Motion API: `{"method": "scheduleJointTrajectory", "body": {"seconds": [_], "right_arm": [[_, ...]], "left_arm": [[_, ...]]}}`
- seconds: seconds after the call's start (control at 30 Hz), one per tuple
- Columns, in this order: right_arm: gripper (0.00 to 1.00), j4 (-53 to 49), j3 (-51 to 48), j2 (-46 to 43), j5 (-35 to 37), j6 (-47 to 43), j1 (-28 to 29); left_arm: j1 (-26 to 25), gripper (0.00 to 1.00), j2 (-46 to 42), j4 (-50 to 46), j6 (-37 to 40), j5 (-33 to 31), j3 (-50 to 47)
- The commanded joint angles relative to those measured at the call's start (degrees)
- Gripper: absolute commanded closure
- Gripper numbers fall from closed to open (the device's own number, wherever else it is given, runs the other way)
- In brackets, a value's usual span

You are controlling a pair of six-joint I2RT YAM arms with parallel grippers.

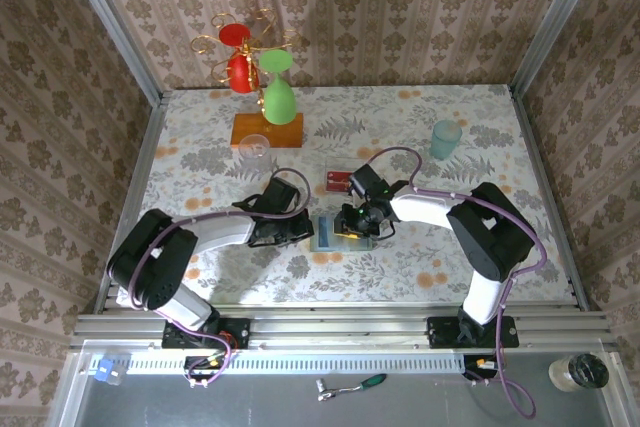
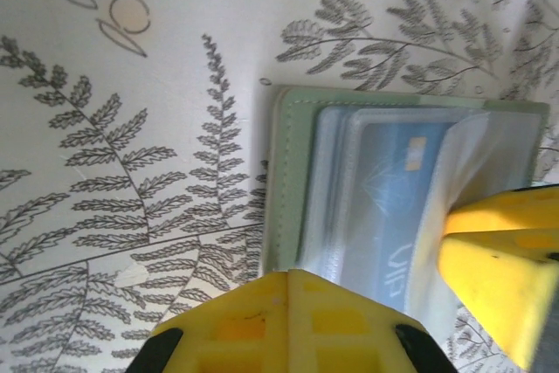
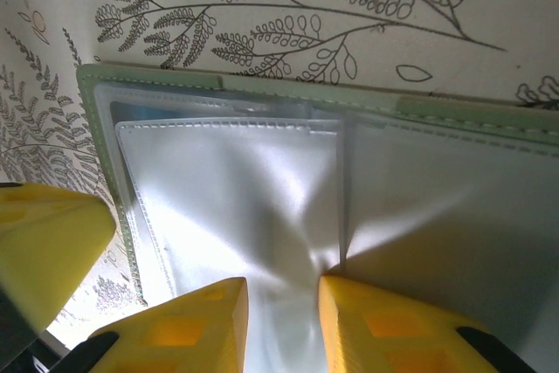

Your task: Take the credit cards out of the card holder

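**Location.** The pale sage-green bifold card holder [image 1: 325, 235] lies open and flat on the fern-printed desk [image 1: 450, 257], between the two arms. A small red plastic card [image 1: 338, 181] lies on the desk just behind it, already out. A blue plastic card [image 2: 384, 207] sits inside the holder under a clear plastic sleeve [image 3: 227, 189].

**Left hand** [image 1: 298, 229]. In its wrist view the fingers meet with nothing between them. It is set at the left edge of the card holder. Whether it bears down on the cover cannot be told.

**Right hand** [image 1: 356, 221]. It is narrow, and the sleeve film is gathered to a crease between its fingers [image 3: 188, 329]. The film appears pinched and raised off the blue card.

**Assessment.** The step in hand appears to be exposing the blue card for withdrawal.
- The raised sleeve should be held with light tension only, so the holder is not dragged.
- The left hand should pin the cover firmly.
- The card should then slide out along the pocket's open side, parallel to the desk.

**Risks.** The thin film may slip from the pinch, or the whole holder may lift with the card.
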Motion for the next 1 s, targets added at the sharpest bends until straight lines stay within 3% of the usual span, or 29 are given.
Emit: {"method": "scheduleJointTrajectory", "body": {"seconds": [0.0, 0.3, 0.97], "right_arm": [[0.71, 0.34, -1.48, -0.73, -0.37, -0.01, -0.52], [0.71, 2.35, -2.68, -0.95, -1.72, 0.65, -1.40], [0.72, 3.44, -3.45, -1.64, -2.77, 1.23, -1.75]], "left_arm": [[0.29, 0.97, -2.29, -0.19, -1.01, 0.02, 1.61], [-0.15, 0.82, 1.61, 11.54, -6.68, 6.63, 1.03], [-1.49, 0.83, 6.56, 16.06, -9.61, 9.40, 1.95]]}}
